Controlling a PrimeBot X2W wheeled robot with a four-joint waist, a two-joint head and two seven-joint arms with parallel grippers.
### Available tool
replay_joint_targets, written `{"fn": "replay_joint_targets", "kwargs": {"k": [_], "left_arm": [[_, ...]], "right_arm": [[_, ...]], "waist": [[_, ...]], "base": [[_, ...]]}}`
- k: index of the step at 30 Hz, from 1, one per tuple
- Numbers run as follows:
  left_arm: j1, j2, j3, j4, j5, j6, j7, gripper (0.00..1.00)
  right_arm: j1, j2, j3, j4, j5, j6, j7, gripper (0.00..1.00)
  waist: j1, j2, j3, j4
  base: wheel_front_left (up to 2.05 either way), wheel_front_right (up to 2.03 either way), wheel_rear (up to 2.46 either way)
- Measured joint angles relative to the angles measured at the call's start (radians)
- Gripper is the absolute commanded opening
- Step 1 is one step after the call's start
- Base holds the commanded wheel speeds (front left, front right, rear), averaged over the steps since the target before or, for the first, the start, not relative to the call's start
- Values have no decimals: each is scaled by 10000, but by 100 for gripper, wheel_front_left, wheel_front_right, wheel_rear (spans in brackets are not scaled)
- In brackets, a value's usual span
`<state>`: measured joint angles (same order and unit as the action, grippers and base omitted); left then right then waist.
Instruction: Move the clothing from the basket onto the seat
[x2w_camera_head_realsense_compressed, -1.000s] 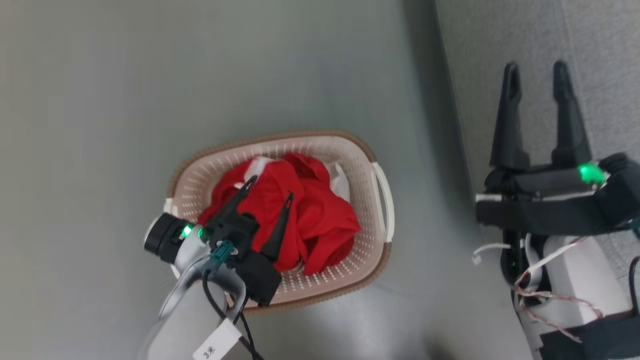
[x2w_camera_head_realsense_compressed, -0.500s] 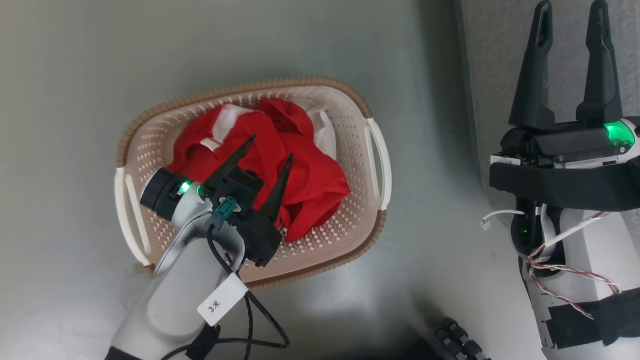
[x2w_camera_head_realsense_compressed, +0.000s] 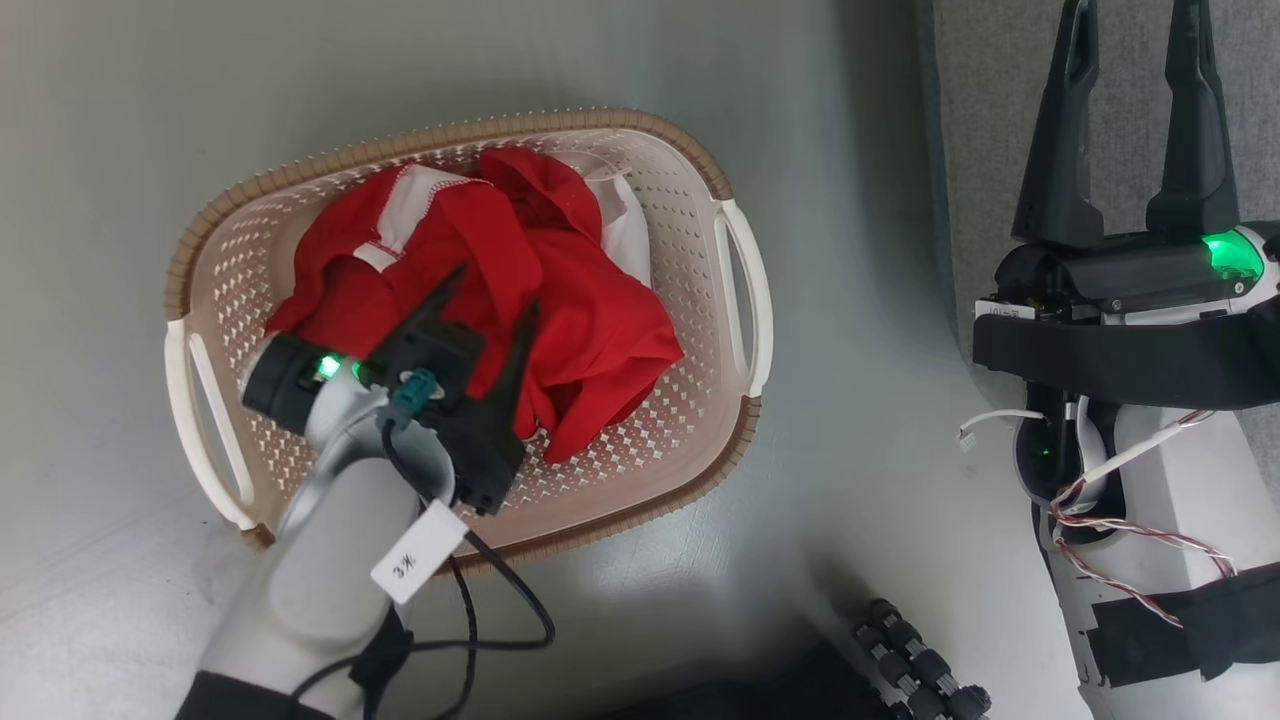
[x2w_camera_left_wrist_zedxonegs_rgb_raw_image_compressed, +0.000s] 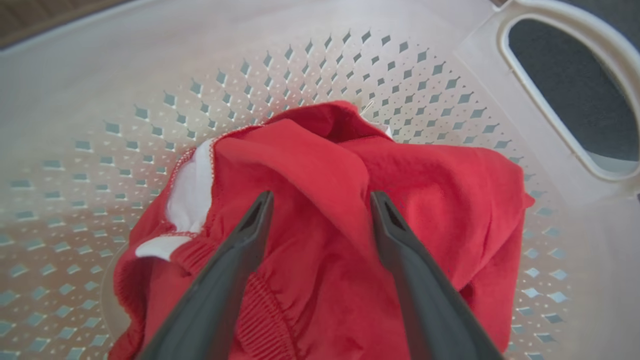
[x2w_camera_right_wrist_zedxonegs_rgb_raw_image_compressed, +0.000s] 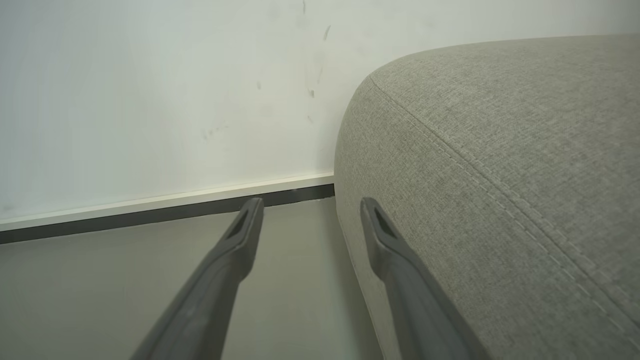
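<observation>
Since a second ago the head view is shifted nearer the basket (x2w_camera_head_realsense_compressed: 450, 135), in which the clothing (x2w_camera_head_realsense_compressed: 590, 330) is heaped just ahead of the spread left gripper (x2w_camera_head_realsense_compressed: 496, 287), a fold lying between its jaws, while the right gripper (x2w_camera_head_realsense_compressed: 1133, 60), also spread, is held beside the seat (x2w_camera_head_realsense_compressed: 980, 150).

floor: plain grey-green (x2w_camera_head_realsense_compressed: 600, 60), smooth and a bit shiny, with soft blurry reflections
wall: white-ish (x2w_camera_right_wrist_zedxonegs_rgb_raw_image_compressed: 125, 90), a few dark scuffs and little marks on it
baseboard: pale strip on top, dark band under it (x2w_camera_right_wrist_zedxonegs_rgb_raw_image_compressed: 150, 210), runs along the bottom of the wall
sofa: big grey woven thing (x2w_camera_right_wrist_zedxonegs_rgb_raw_image_compressed: 500, 150), rounded corner, stitched seam, sits near the wall
light: soft and even, with a dim shadow on the floor beside the sofa
</observation>
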<state>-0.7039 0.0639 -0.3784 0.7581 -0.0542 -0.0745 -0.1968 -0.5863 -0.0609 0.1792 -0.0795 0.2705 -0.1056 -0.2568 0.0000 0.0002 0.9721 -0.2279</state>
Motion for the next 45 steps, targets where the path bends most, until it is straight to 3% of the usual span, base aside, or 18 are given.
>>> {"fn": "replay_joint_targets", "kwargs": {"k": [16, 17, 18, 19, 20, 21, 38, 45], "left_arm": [[-947, 79, 328, 1313, -48, 401, 102, 100], [-953, 79, 343, 1386, -52, 403, 102, 88], [-953, 79, 343, 1386, -52, 403, 102, 53], [-965, 79, 349, 1440, -61, 403, 102, 38], [-991, 77, 347, 1488, -61, 403, 102, 11], [-1047, 67, 339, 1567, -61, 403, 102, 0], [-1126, -96, 138, 1735, -522, 33, -399, 0], [-1030, -150, -21, 1476, -746, -155, -518, 0]], "right_arm": [[-139, 52, 138, 73, 2, 0, 0, 100], [-140, 52, 136, 79, 2, 0, -2, 100], [-140, 52, 136, 79, 2, 0, -2, 100], [-142, 52, 127, 96, 2, 0, -2, 100], [-149, 54, 109, 123, 2, 0, -2, 100], [-157, 56, 88, 165, 2, 0, 0, 100], [-178, 58, -100, 692, -142, 17, -2, 100], [-117, 38, -234, 1114, -249, 222, 0, 100]], "waist": [[0, -2, 426, -325], [0, -2, 432, -327], [0, -2, 432, -327], [0, -2, 437, -326], [0, -1, 439, -322], [0, -1, 435, -313], [0, -2, -296, 143], [0, -2, -911, 460]], "base": [[0, 0, 0], [0, 0, 0], [0, 0, 0], [0, 0, 0], [0, 0, 0], [0, 0, 0], [0, 0, 0], [0, 0, 0]]}}
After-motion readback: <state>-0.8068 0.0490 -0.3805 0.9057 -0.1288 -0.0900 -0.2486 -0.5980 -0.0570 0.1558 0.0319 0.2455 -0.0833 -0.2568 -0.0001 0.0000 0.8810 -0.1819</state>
